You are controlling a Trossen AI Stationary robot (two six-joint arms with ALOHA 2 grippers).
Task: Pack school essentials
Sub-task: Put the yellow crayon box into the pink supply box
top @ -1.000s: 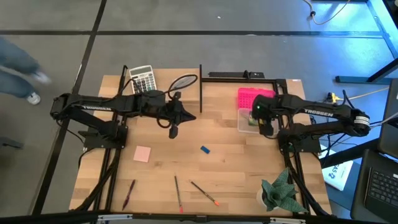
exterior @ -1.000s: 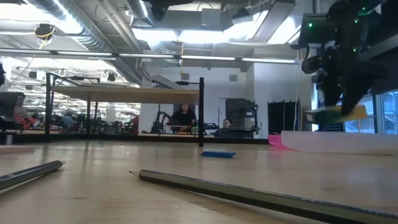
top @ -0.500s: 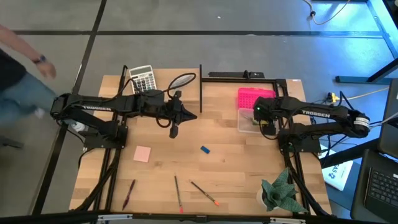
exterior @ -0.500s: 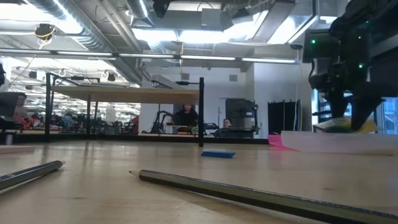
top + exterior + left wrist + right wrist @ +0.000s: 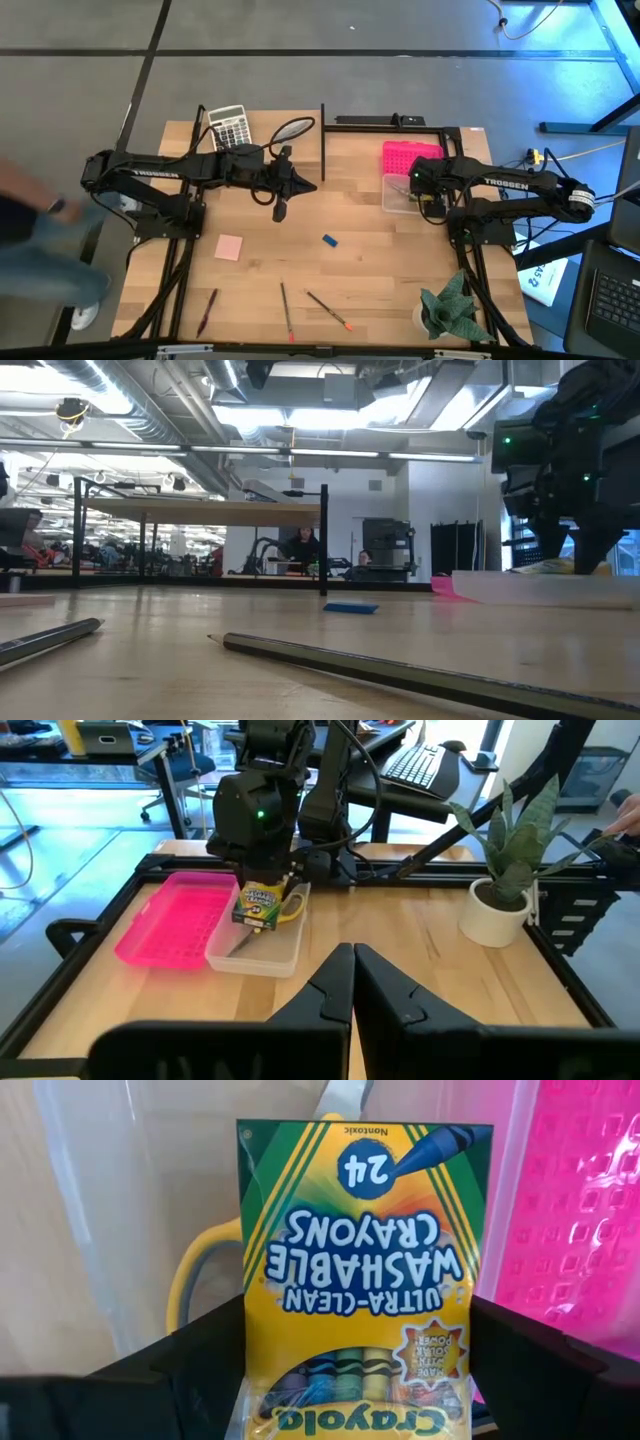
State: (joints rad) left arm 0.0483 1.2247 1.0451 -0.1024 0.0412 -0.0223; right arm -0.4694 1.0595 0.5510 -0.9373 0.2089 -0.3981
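Your right gripper (image 5: 262,892) stands wide, its two fingers clamped on the flat sides of the crayon box (image 5: 357,1270), which the right wrist view shows square between them. Over the last second the arm has brought that box down: it hung clear above the clear bin (image 5: 398,196) a second ago and now sits low at the rim, by the low view nearly level with the bin's edge. I judge the placing step almost complete; release has not yet happened, and the box appears tilted rather than lying flat.

The clear bin holds the yellow-handled scissors (image 5: 200,1275), lying under and behind the crayon box. Nothing else can be made out inside. The pink lid (image 5: 407,156) lies just beside the bin, touching or nearly so, on the side farther from you.

Your left gripper (image 5: 279,211) waits fully closed and empty over the left half of the table (image 5: 380,270), unchanged.

Outstanding items on the table: the blue eraser (image 5: 329,240) near the middle, the pink note pad (image 5: 229,247) to its left, and three pencils (image 5: 288,310) along the near edge. The calculator (image 5: 229,125) sits at the far left corner.
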